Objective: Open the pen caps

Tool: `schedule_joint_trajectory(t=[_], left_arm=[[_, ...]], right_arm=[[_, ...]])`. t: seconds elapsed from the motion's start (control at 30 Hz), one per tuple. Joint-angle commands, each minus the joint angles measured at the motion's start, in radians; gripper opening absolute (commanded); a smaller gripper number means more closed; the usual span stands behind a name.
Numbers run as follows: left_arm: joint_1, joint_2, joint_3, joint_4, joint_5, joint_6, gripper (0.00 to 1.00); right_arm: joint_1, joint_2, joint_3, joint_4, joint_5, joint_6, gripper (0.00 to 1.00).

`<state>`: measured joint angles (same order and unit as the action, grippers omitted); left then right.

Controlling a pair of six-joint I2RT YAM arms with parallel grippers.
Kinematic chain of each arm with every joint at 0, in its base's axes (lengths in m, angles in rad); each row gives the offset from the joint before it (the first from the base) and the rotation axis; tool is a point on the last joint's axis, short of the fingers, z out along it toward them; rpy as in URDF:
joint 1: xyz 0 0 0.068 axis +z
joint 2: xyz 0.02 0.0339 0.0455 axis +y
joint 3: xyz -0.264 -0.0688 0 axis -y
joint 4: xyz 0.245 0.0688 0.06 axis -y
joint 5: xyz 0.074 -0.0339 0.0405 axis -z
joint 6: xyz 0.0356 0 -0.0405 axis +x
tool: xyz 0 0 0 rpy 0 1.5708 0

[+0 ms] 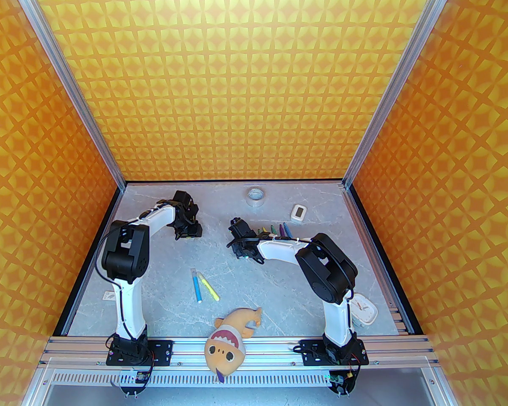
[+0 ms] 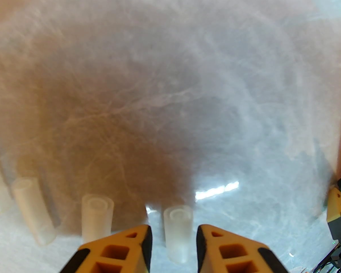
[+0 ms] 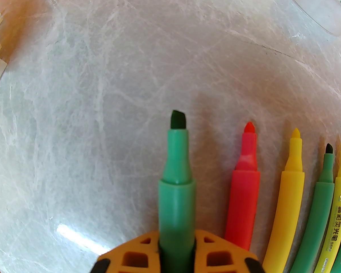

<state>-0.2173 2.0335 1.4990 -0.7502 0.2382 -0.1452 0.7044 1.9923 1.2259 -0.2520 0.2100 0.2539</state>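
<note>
Several translucent whitish pen caps lie in a row on the marble table in the left wrist view. One cap [image 2: 178, 223] lies between the orange fingertips of my left gripper [image 2: 174, 233], whose jaws stand slightly apart from its sides. Other caps [image 2: 97, 215] [image 2: 31, 206] lie to its left. My right gripper [image 3: 176, 237] is shut on a green marker [image 3: 176, 181] whose dark chisel tip is bare. In the top view the left gripper [image 1: 190, 231] is at the back left and the right gripper [image 1: 242, 253] near the middle.
Uncapped markers, red [image 3: 244, 186], yellow [image 3: 289, 192] and others, lie beside the held one. A blue marker [image 1: 197, 285] and a yellow marker [image 1: 208, 286] lie mid-table. A tape roll [image 1: 255, 196], a white device [image 1: 298, 212], a plush shark [image 1: 230, 338] and a white clock [image 1: 364, 309] stand around.
</note>
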Motion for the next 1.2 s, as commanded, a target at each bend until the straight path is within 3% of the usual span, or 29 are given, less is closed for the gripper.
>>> schedule_joint_trajectory(t=[0.0, 0.27, 0.6, 0.73, 0.87, 1.0, 1.17], left_arm=[[-0.007, -0.122, -0.039, 0.033, 0.020, -0.007, 0.35], [-0.009, -0.325, -0.211, 0.127, 0.030, -0.030, 0.40], [0.000, -0.538, -0.458, 0.277, 0.030, -0.039, 0.57], [0.012, -0.613, -0.575, 0.346, 0.031, -0.044, 0.65], [0.039, -0.710, -0.691, 0.422, 0.030, -0.066, 0.71], [0.076, -0.809, -0.782, 0.464, 0.027, -0.074, 0.72], [0.106, -0.882, -0.862, 0.539, 0.018, -0.111, 0.74]], right_arm=[[-0.005, 0.030, 0.031, -0.019, 0.002, -0.011, 0.18], [-0.005, 0.033, 0.050, -0.048, 0.005, -0.020, 0.22], [-0.005, -0.001, 0.067, -0.117, 0.024, -0.041, 0.26], [-0.005, -0.027, 0.069, -0.139, 0.008, -0.051, 0.35], [-0.005, -0.077, 0.066, -0.168, -0.053, -0.059, 0.36], [0.008, -0.153, 0.036, -0.169, -0.197, -0.101, 0.36], [0.078, -0.188, 0.048, -0.256, -0.320, -0.188, 0.37]])
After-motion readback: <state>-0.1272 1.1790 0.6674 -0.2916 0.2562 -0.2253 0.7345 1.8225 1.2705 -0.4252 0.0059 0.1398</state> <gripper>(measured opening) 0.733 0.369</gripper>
